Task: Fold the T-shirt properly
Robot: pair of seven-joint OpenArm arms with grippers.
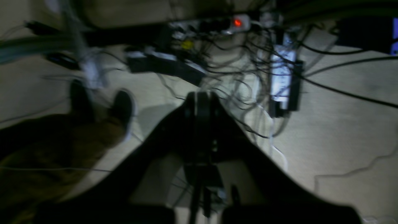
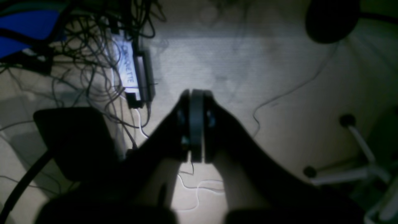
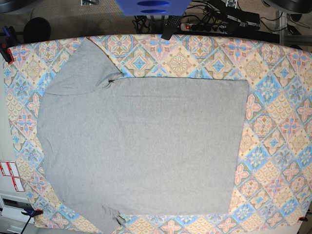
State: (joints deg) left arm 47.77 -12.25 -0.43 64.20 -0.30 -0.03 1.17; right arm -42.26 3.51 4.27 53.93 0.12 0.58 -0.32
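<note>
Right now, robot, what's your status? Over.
Both grippers shut, empty, hanging over floor clutter. T-shirt spread on patterned tablecloth, sleeves out, not folded yet. Nothing lying on the shirt. Over.

T-shirt [image 3: 146,146]: matt grey knit cloth, heathered, mostly smooth w/ a few soft creases, rougher bunching at the sleeve joins. Tablecloth [image 3: 270,122]: printed fabric look, matt. Floor [image 2: 279,77]: hard, matt grey, lightly blotched. Both grippers, left [image 1: 202,102] & right [image 2: 196,99]: black, plastic look, low sheen, blurred up close. Cables [image 1: 348,93]: thin, smooth, plastic-type coating. Blue part [image 3: 153,7]: smooth, plastic look. Brown heap [image 1: 56,158], l. wrist view: soft, cloth-like, rough, exact mat'l unclear.
</note>
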